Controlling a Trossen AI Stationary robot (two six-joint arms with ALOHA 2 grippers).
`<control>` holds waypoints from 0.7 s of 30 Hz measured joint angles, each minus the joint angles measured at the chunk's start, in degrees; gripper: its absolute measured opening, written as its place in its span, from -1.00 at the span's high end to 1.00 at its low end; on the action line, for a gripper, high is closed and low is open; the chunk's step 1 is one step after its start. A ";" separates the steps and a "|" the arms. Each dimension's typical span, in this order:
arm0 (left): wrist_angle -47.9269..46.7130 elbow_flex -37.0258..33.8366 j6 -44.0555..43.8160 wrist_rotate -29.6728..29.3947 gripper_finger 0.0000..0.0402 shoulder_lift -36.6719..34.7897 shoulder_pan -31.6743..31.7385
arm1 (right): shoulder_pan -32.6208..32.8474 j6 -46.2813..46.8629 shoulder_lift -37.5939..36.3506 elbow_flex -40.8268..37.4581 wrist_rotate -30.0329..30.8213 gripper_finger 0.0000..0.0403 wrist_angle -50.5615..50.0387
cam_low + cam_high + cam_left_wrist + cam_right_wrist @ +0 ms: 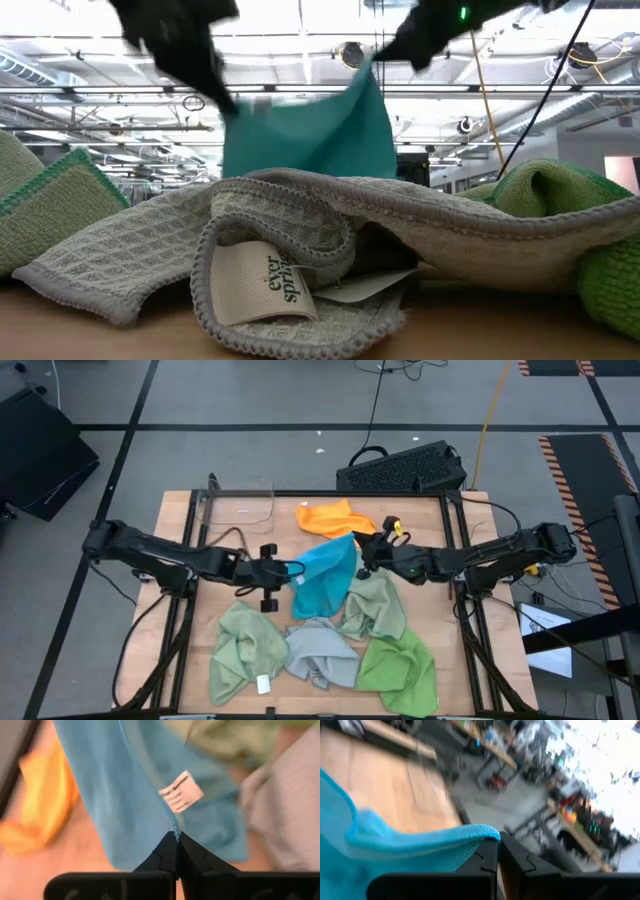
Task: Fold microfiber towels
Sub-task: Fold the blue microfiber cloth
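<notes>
The bright blue microfiber towel [325,575] hangs mid-table between both grippers. My left gripper [296,570] is shut on its left side and my right gripper [362,550] on its upper right. In the low view the blue towel [310,135] spreads as a sheet between them. The orange towel [335,518] lies behind it. A sage green towel [245,650], a grey one [320,650], a second sage one [375,605] and a bright green one [400,670] lie crumpled along the near side. My left gripper pinches the blue towel's hemmed edge [173,822] between its two fingers, close to the white label [181,791]. The fingers slant down from the table's left. The cloth hangs away from them; its lower end [315,608] is down among the other towels. My right gripper pinches the towel's upper edge at a corner [487,832] between its two fingers. It comes in about level from the table's right. The cloth drapes down from the fingers, with a soft fold along its top edge.
A clear plastic container [240,505] stands at the table's far left. A black keyboard-like item [405,468] lies just past the far edge. The grey towel [300,250] with its label fills the low view's foreground. Bare wood [225,545] shows at the middle left.
</notes>
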 joint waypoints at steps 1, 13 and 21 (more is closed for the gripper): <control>-1.92 1.48 0.05 -0.45 0.98 -1.40 -1.37 | 0.99 -0.29 -0.25 1.19 0.04 1.00 -0.02; -25.38 28.19 -6.12 -21.00 0.98 -3.10 -19.14 | 15.75 -12.42 2.85 18.85 10.71 1.00 -5.91; -39.33 37.84 -2.08 -30.25 0.98 -1.37 -18.37 | 15.90 -12.13 2.50 23.07 10.63 1.00 -11.64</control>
